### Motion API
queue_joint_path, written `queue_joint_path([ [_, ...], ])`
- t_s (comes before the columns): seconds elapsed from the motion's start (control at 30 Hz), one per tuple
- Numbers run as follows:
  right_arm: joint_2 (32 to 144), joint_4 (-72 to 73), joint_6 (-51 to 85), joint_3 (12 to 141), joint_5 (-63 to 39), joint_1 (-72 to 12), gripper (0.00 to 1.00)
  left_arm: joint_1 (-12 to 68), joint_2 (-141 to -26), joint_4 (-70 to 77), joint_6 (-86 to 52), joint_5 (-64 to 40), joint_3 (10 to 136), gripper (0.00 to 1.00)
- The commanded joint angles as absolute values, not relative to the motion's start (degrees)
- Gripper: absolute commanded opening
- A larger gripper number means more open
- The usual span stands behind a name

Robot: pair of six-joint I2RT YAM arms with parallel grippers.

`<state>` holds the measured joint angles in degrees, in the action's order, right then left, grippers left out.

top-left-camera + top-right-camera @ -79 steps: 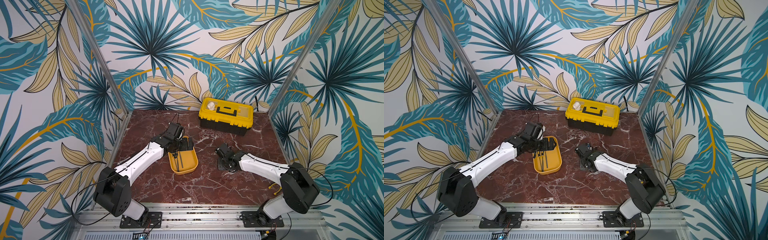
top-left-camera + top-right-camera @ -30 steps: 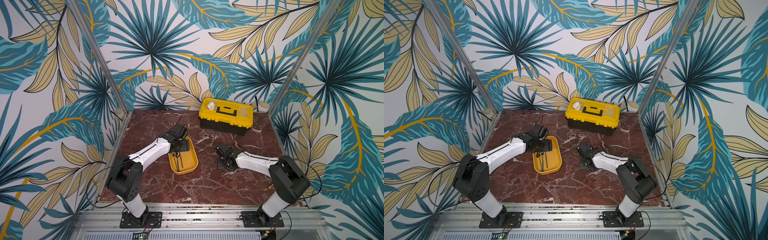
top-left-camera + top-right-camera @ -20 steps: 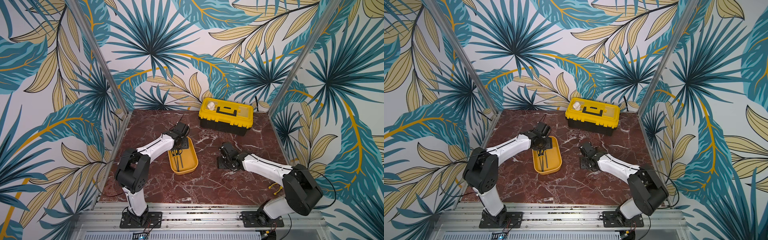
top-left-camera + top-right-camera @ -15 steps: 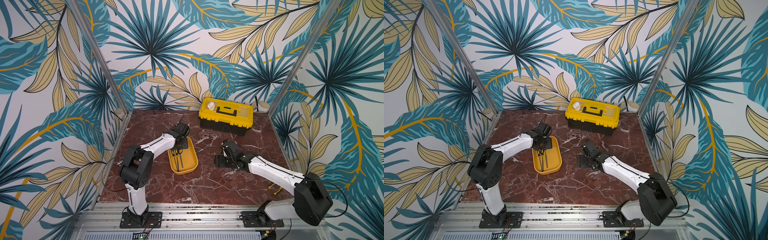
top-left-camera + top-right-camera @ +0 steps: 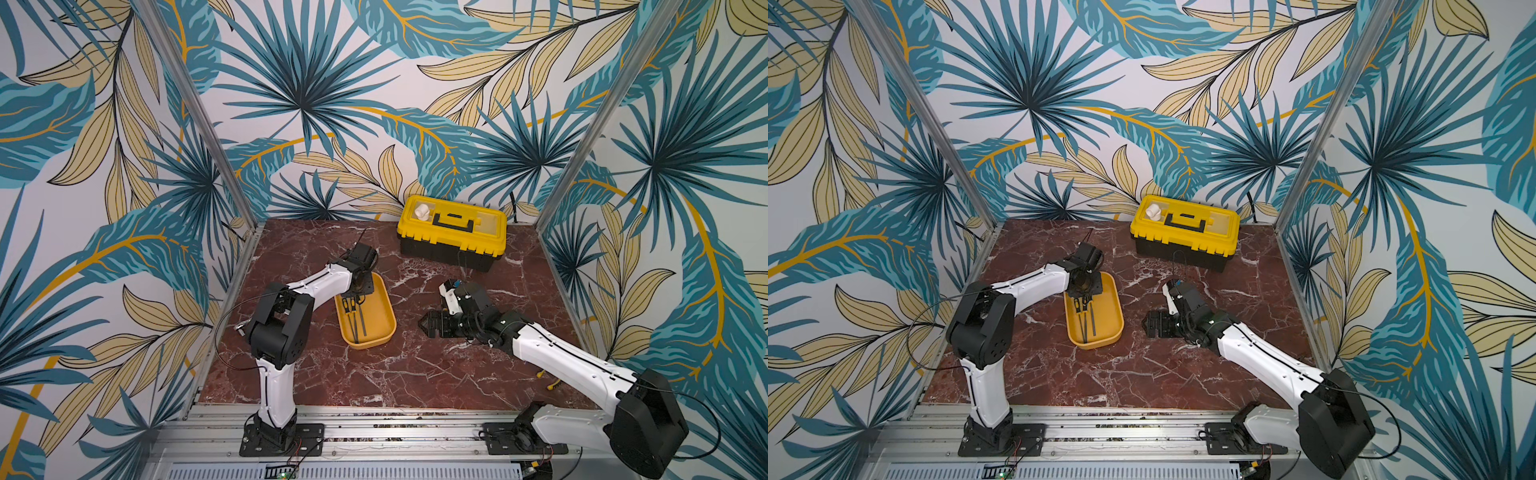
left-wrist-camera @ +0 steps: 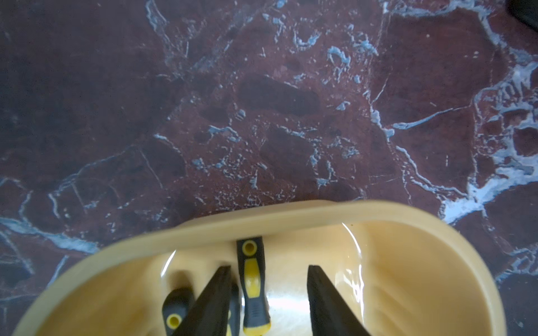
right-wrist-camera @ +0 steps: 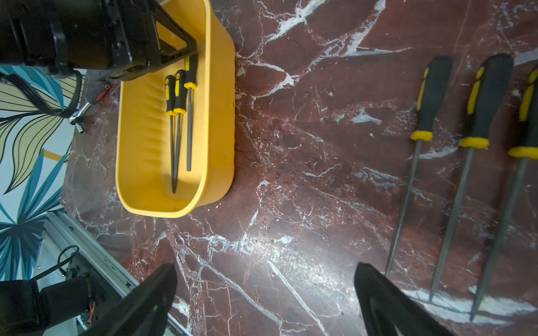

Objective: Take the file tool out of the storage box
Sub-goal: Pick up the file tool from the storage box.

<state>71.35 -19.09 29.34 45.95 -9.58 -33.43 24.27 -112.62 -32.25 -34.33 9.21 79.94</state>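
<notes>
- At the left gripper (image 6: pixel 268 269): part-open, straddling the black-and-yellow handle of one file tool (image 6: pixel 252 279), close on one side, clear of it on the other, not clamped yet.
- Lying flat inside the storage box (image 6: pixel 291 215), handle end near a short wall, with two more files (image 7: pixel 170 99) packed just beside it.
- At the right gripper (image 7: pixel 266 266): spread wide and empty, hovering over the marble table (image 7: pixel 291 145), well apart from the box, near three files (image 7: pixel 484 96) set out in a row.
- Likely to trap a neighbouring handle on closing, given how tightly the handles crowd and how one finger sits over the next one: two tools dragged up, or none gripped squarely.
- Liable to roll or twist in an off-centre pinch, the handle being rounded, then slip on the lift.
- Apt to snag the wall and shift or tip the shallow box on the way out, with nothing steadying it.
</notes>
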Motion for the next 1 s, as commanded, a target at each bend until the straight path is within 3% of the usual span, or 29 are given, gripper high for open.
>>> queue_joint_path([
  [0.0, 70.3, -18.5, 29.5, 45.1, -10.7, -33.6, 1.00, 23.8, -114.3, -30.9, -34.3, 10.3, 82.6, 0.46],
  [0.47, 70.0, -19.8, 29.2, 45.0, -9.4, -33.7, 0.99, 23.6, -117.4, -30.9, -34.2, 11.3, 83.8, 0.35],
  [0.77, 70.9, -20.1, 29.3, 44.9, -8.9, -33.6, 0.99, 23.6, -116.2, -29.1, -34.1, 10.1, 82.1, 0.19],
  [0.97, 70.3, -18.9, 29.8, 44.6, -9.7, -33.8, 0.98, 23.6, -112.6, -27.5, -33.6, 8.6, 80.3, 0.13],
])
